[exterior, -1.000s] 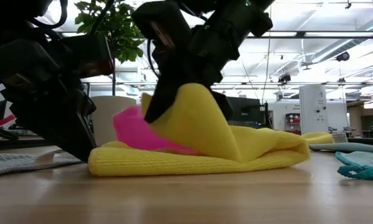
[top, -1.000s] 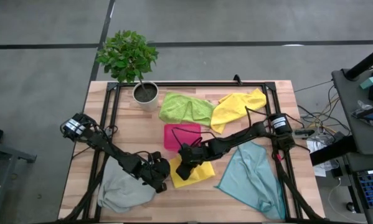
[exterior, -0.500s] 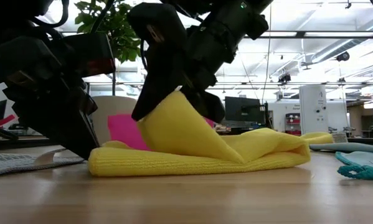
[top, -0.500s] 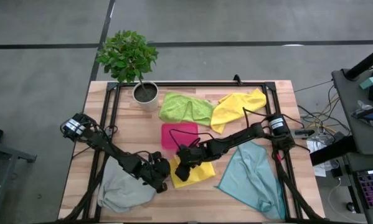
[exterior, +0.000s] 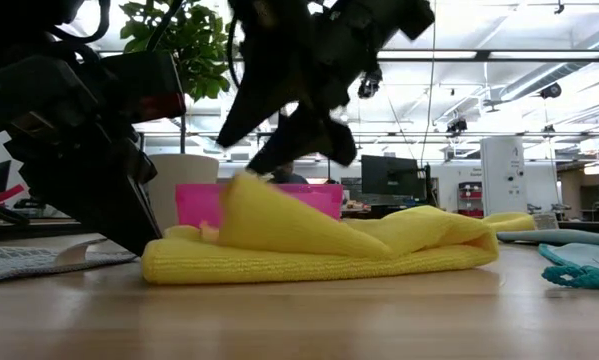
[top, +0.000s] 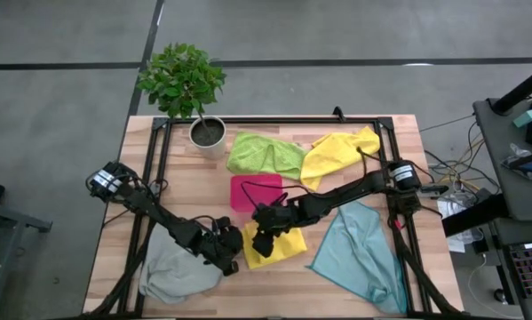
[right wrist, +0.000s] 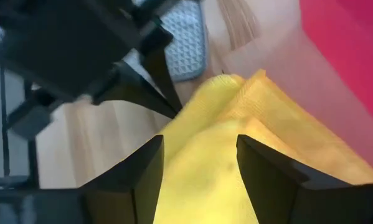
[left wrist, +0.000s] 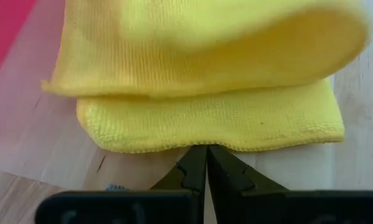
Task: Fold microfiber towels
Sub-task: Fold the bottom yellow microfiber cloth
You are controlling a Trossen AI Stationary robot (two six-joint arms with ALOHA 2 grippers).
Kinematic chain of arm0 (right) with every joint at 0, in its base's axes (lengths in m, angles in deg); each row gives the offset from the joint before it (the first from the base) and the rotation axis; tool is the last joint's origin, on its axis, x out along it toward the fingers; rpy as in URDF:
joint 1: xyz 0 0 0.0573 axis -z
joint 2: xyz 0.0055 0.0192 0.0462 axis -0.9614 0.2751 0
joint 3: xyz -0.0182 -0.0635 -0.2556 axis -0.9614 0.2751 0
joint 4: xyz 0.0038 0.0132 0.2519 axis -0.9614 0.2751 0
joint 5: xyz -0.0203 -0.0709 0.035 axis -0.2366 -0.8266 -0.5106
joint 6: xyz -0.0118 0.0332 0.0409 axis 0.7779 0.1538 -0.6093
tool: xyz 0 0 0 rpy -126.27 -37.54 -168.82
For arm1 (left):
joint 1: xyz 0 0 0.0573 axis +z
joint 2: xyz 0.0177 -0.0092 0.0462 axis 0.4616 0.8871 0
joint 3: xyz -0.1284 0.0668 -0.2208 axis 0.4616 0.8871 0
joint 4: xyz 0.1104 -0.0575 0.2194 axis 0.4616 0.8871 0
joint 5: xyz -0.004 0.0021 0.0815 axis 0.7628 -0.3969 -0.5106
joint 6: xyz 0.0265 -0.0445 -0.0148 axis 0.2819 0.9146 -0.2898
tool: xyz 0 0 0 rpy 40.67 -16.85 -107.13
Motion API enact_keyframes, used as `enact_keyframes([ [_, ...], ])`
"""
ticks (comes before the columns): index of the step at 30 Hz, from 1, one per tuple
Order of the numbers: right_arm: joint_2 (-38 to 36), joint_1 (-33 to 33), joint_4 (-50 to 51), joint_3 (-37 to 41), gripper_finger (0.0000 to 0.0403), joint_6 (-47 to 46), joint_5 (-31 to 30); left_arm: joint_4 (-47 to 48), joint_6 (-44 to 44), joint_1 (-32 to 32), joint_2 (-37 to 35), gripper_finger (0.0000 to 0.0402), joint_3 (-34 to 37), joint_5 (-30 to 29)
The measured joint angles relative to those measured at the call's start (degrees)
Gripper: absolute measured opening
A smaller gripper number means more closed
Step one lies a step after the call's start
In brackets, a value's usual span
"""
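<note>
Right gripper [exterior: 289, 135] open above folded yellow microfiber towel [exterior: 319, 245]; loose top flap may spring open. Left gripper [left wrist: 206, 163] clenched empty at towel edge; nudge could shift fold.

Yellow towel [top: 274, 246] folded on table; four others spread.

Count on the surface [top: 194, 173]: two yellow towels [top: 279, 245] [top: 338, 153], one lime green towel [top: 264, 154], one teal towel [top: 361, 252], one grey towel [top: 173, 272], one pink tray [top: 253, 191], one potted plant [top: 187, 92].

Folded towel [top: 279, 248] lies between both hands, before the tray [top: 258, 192].
</note>
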Motion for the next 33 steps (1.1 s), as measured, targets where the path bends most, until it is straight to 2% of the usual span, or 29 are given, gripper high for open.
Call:
enact_keyframes([
  [5, -2.16, -0.54, 1.10, 0.00, 0.0190, 4.54, -0.17, 0.07, 0.00, 0.00, 0.00, 0.0000, 0.00, 0.00],
  [10, -2.96, -3.33, 1.44, 0.12, 0.0183, 14.00, -0.56, 0.09, -0.01, 0.00, -0.02, 0.0000, 0.07, 0.00],
  [18, -1.49, -10.81, 1.42, 2.34, 0.0174, 25.48, -9.68, 0.02, 0.00, 0.00, -0.04, 0.0000, 0.37, 0.00],
  [22, 0.78, -13.17, 0.56, 2.51, 0.0169, 25.15, -16.83, -0.04, -0.06, 0.00, -0.04, 0.0000, 0.39, 0.00],
  [30, 6.81, -13.68, -6.29, 1.90, 0.0162, 23.41, -18.74, -0.12, -0.95, -0.04, -0.07, 0.0000, 0.44, -0.17],
  [33, 6.82, -13.68, -6.68, 1.85, 0.0135, 23.41, -20.04, -0.15, -0.98, -0.04, -0.07, 0.0000, 0.44, -0.22],
])
